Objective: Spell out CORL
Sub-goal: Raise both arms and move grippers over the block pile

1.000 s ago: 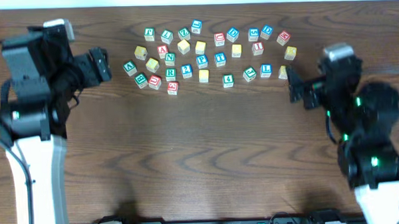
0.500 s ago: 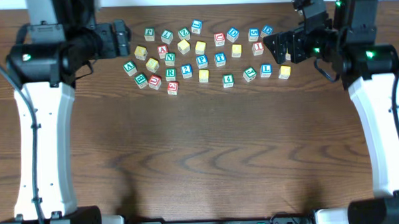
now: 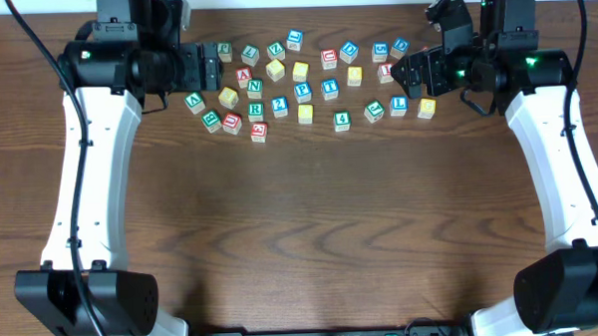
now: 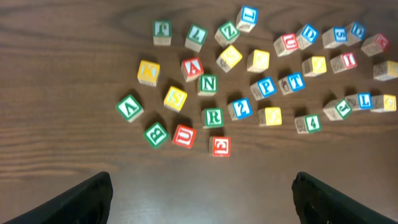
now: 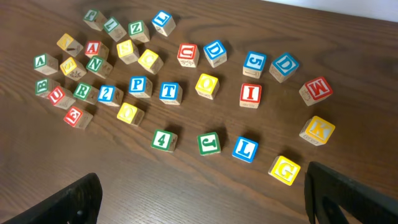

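Small lettered cubes lie scattered at the far side of the table. The green R cube (image 3: pixel 255 111) sits low in the left group, also in the left wrist view (image 4: pixel 213 117) and the right wrist view (image 5: pixel 81 91). The blue L cube (image 3: pixel 399 105) lies at the right (image 5: pixel 245 149) (image 4: pixel 362 100). Two yellow cubes with round pale letters lie mid-cluster (image 5: pixel 207 85) (image 5: pixel 129 112); I cannot read them surely. My left gripper (image 3: pixel 201 72) (image 4: pixel 200 199) is open and empty above the cluster's left edge. My right gripper (image 3: pixel 408 76) (image 5: pixel 202 199) is open and empty above its right edge.
Other cubes lie around them: red U (image 5: pixel 186 54), red I (image 5: pixel 250 94), green J (image 5: pixel 209 143), yellow G (image 5: pixel 285 170), yellow K (image 5: pixel 319 129), red M (image 5: pixel 315 91). Bare wood tabletop (image 3: pixel 311 217) spreads in front of the cubes.
Both arms have lowered and reached toward the far side. The left gripper moved right to the cluster's left edge, the right gripper moved forward and left over its right edge. No cube has moved.
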Robot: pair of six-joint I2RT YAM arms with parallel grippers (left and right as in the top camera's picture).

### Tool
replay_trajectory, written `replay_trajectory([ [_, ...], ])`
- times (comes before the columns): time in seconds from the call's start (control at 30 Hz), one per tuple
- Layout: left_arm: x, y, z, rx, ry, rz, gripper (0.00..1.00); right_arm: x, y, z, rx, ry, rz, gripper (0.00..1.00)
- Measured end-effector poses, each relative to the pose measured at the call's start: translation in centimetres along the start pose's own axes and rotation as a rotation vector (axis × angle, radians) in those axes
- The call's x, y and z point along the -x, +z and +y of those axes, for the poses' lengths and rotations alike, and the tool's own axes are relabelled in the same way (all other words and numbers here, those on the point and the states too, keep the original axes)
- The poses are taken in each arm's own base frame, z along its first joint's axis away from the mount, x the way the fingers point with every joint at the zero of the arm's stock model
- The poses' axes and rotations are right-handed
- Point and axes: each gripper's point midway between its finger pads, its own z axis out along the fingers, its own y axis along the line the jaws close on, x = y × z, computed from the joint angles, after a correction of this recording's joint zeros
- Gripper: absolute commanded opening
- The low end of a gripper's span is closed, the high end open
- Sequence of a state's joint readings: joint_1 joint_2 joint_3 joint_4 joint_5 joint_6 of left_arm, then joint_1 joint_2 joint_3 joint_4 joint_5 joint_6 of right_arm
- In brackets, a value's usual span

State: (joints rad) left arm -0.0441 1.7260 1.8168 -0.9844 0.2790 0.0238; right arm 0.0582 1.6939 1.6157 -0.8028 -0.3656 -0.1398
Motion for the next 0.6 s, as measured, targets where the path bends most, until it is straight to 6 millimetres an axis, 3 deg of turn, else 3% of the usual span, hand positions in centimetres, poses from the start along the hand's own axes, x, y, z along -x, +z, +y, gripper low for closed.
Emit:
replay_trajectory([
  [0.43, -0.1, 0.0, 0.0, 0.000, -0.001, 0.004, 0.91, -0.5, 0.0, 0.0, -0.003, 0.007, 0.019, 0.99],
  [0.6, -0.1, 0.0, 0.0, 0.000, -0.001, 0.003, 0.91, -1.1, -0.2, -2.6, -0.157, 0.089, 0.046, 0.99],
])
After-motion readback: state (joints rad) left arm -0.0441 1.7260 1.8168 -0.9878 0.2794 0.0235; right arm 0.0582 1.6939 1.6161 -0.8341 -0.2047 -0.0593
